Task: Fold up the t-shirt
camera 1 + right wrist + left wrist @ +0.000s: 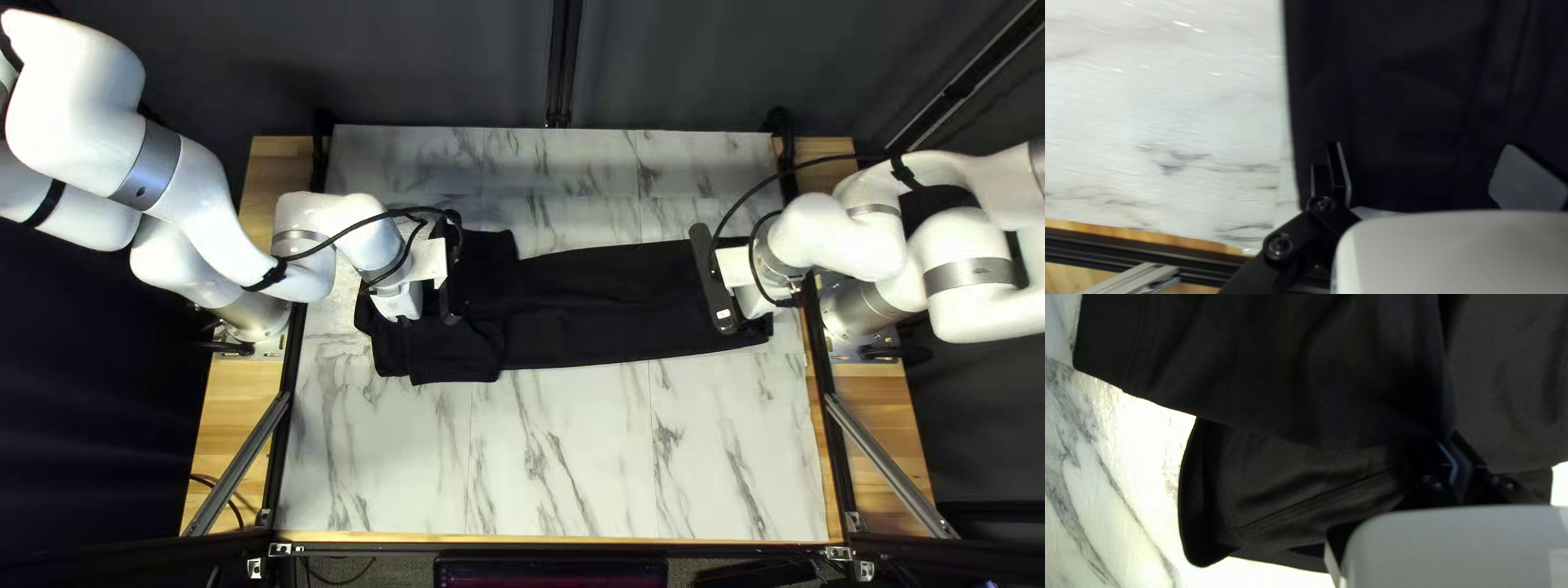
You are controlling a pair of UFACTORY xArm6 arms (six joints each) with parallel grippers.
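Across the upper middle of the marble-patterned table [566, 457] lies the black t-shirt [610, 310], stretched from left to right in the top left view as a long band, its left end broader and lumpy with overlapping folds. Over that broad end reaches my left gripper [450, 272]; over the narrower right end, near the right side of the table, sits my right gripper [714, 280]. Seen from its own wrist, the left gripper [1451, 438] is pinching the t-shirt, a fold running in to its close-set fingertips. One layer of cloth there overlaps another with a seam across it, and bare table shows beside both. As for the right gripper [1429, 169], its fingers are spread wide above the dark cloth, one just inside the shirt's long edge, the other farther in. Behind the table hangs a dark curtain [435, 65]
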